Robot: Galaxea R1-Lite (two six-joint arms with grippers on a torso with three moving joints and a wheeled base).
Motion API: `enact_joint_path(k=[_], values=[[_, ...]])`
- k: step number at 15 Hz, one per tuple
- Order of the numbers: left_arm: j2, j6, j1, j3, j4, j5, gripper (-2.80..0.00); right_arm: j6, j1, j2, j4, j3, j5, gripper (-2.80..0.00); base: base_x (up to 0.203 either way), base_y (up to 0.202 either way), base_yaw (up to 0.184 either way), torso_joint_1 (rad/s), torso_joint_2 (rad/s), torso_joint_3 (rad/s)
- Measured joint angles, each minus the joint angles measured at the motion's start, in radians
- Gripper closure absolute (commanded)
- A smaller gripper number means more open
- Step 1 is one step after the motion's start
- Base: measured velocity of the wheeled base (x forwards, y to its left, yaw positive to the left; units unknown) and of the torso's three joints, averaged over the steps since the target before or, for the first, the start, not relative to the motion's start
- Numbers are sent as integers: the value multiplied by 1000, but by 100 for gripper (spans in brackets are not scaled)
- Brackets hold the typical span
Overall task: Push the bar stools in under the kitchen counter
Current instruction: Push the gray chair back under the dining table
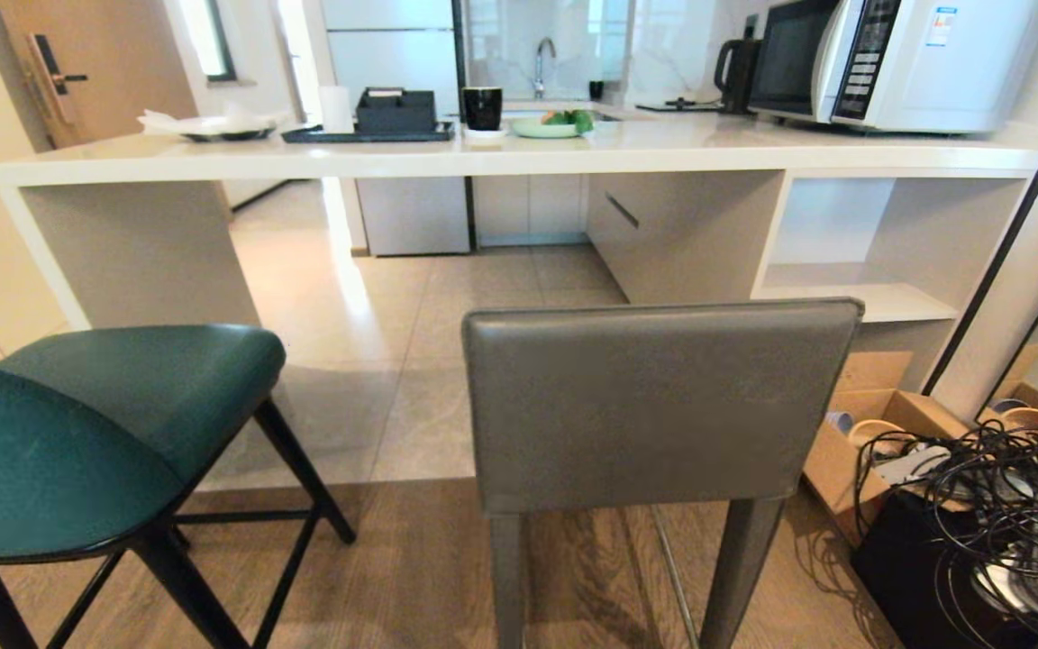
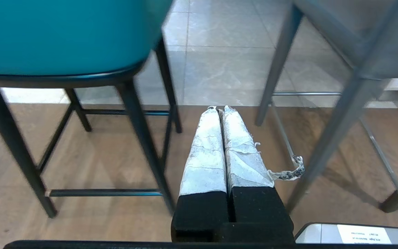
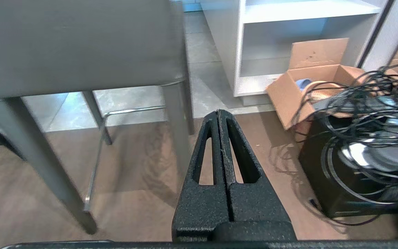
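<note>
The white kitchen counter (image 1: 519, 155) spans the head view, open beneath. Two bar stools stand in front of it, pulled out onto the wood floor. The teal bar stool (image 1: 95, 433) is at the left, its curved back nearest me. The dark grey bar stool (image 1: 659, 406) is in the middle, its rectangular back facing me. Neither arm shows in the head view. My left gripper (image 2: 219, 110), its fingers wrapped in white tape, is shut and empty, low between the teal stool (image 2: 64, 34) and a grey stool leg (image 2: 333, 138). My right gripper (image 3: 218, 112) is shut and empty, beside the grey stool (image 3: 78, 45).
On the counter sit a microwave (image 1: 897, 59), a black mug (image 1: 482, 107), a tray (image 1: 366, 134) and a plate of greens (image 1: 555, 124). White open shelves (image 1: 852, 261) fill its right end. An open cardboard box (image 1: 870, 433) and a black box with tangled cables (image 1: 1006, 532) crowd the floor at the right.
</note>
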Motion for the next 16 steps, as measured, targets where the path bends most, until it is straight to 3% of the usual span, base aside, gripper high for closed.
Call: enact_joint_path(k=[8,16], values=[[0,0,1,0,0,0,0,0,1,0,0,0,0,0,0,-177,2,6,1,2],[0,0,0,0,1,0,0,0,1,0,0,0,1,0,0,0,0,0,0,0]])
